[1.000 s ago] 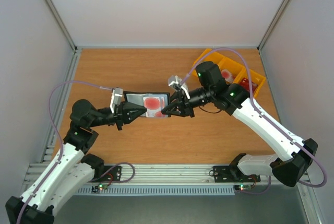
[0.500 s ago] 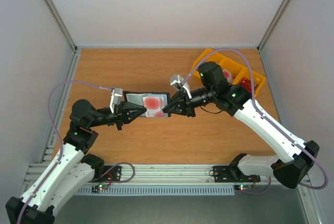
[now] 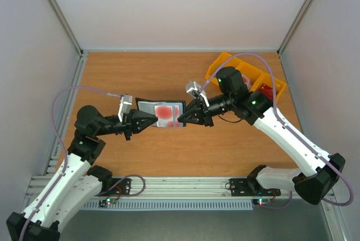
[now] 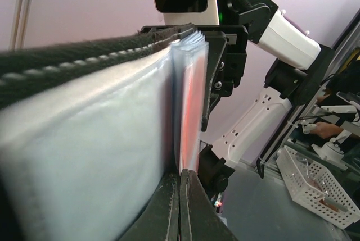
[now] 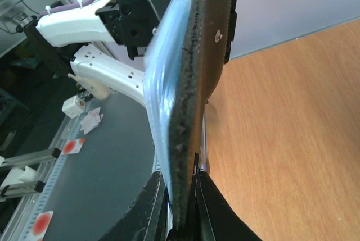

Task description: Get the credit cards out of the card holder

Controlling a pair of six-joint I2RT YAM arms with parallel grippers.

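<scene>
Left of centre in the top view, the left gripper [image 3: 152, 121] is clenched on a card in the card holder [image 3: 145, 105]. The holder is spread open mid-frame over the wooden table [image 3: 124, 78], held between the two arms. White credit cards [image 3: 163, 110] with red circles show through its clear sleeves. The right gripper [image 3: 180, 119] is pinched tight on the holder's right edge. A yellow tray [image 3: 216, 64] sits in the upper right.
</scene>
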